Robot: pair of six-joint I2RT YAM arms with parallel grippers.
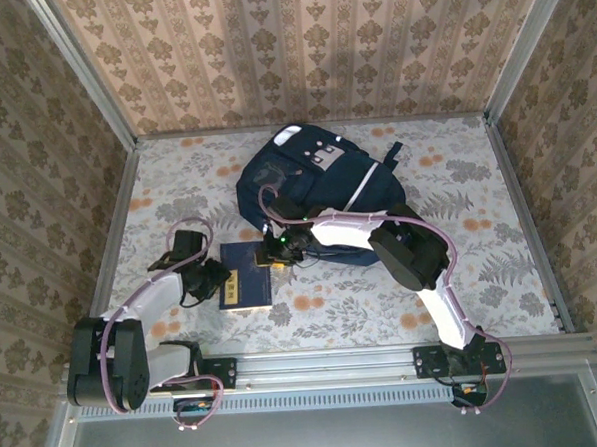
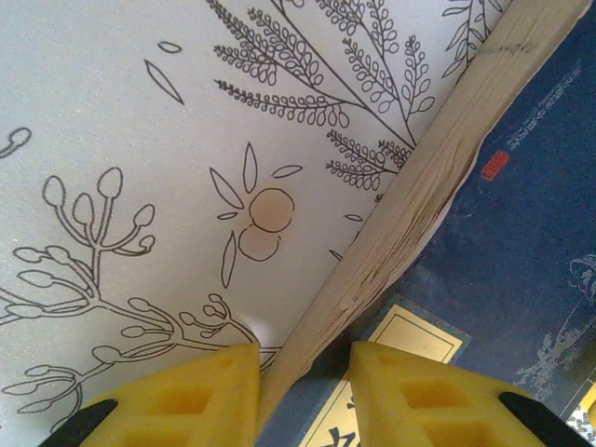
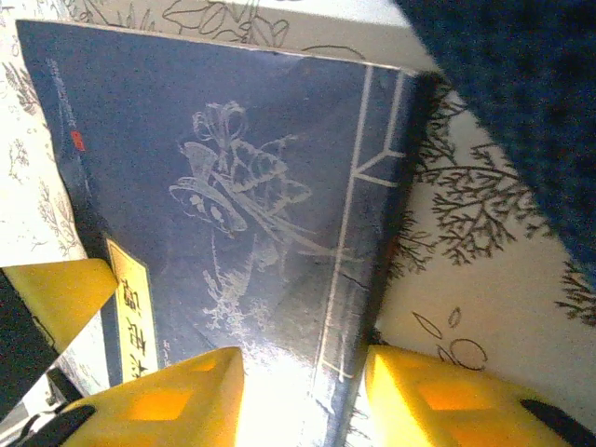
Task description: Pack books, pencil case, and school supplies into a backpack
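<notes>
Flat dark navy book (image 1: 248, 284) – left gripper (image 2: 303, 358) pinches its page edge, right gripper (image 3: 303, 358) – narrowly parted – clamps the spine edge.

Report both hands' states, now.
Left hand: astride page edge of dark navy rectangular book; grip cannot be told.
Right hand: astride another edge; grip cannot be told.

Dark navy book (image 3: 233, 186) with pale line drawing, navy white-striped backpack (image 1: 322, 187), floral-patterned table (image 1: 479, 224)
</notes>
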